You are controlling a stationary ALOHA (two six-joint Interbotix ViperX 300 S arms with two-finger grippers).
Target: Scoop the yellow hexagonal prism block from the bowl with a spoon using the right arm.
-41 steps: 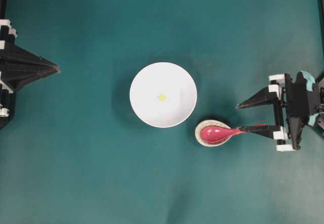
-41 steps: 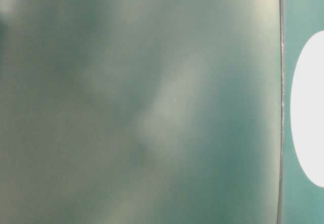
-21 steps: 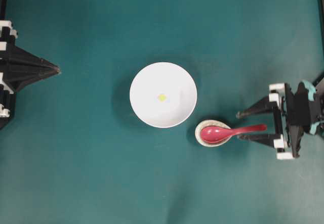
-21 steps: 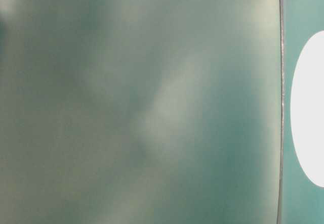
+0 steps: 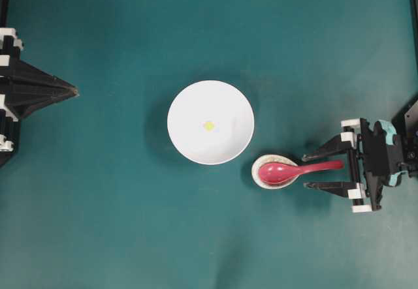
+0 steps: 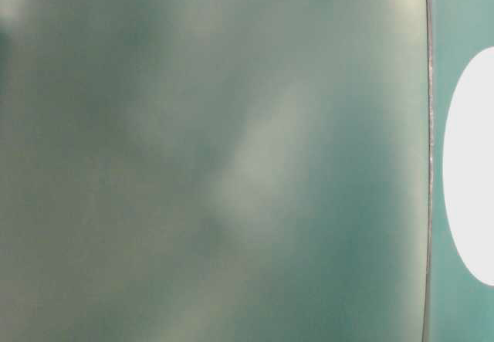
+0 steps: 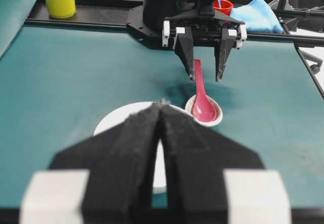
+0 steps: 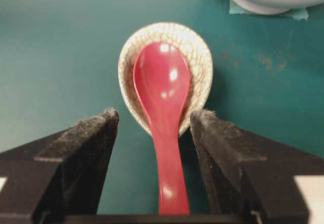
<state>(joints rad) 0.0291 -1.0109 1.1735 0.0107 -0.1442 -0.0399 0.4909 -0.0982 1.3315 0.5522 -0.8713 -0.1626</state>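
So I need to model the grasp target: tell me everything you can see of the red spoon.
The spoon is glossy red-pink, like glazed ceramic or plastic, with an oval head and a straight handle. Its head lies in a small crackle-patterned beige dish beside the white bowl; the handle juts out over the dish's rim. The right end effector stands open astride the handle, fingers either side, with a gap showing between each and the handle.

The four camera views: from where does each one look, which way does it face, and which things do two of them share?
Overhead exterior: above, facing down; bowl, yellow block, left gripper shut, right gripper open astride the spoon.
Table-level exterior: blurred; only a white shape at its right edge.
Left wrist: behind its shut fingers, facing the right arm.
Right wrist: between open fingers, facing the spoon's head in the speckled dish.
Shared: spoon, dish and bowl show in both wrist views.
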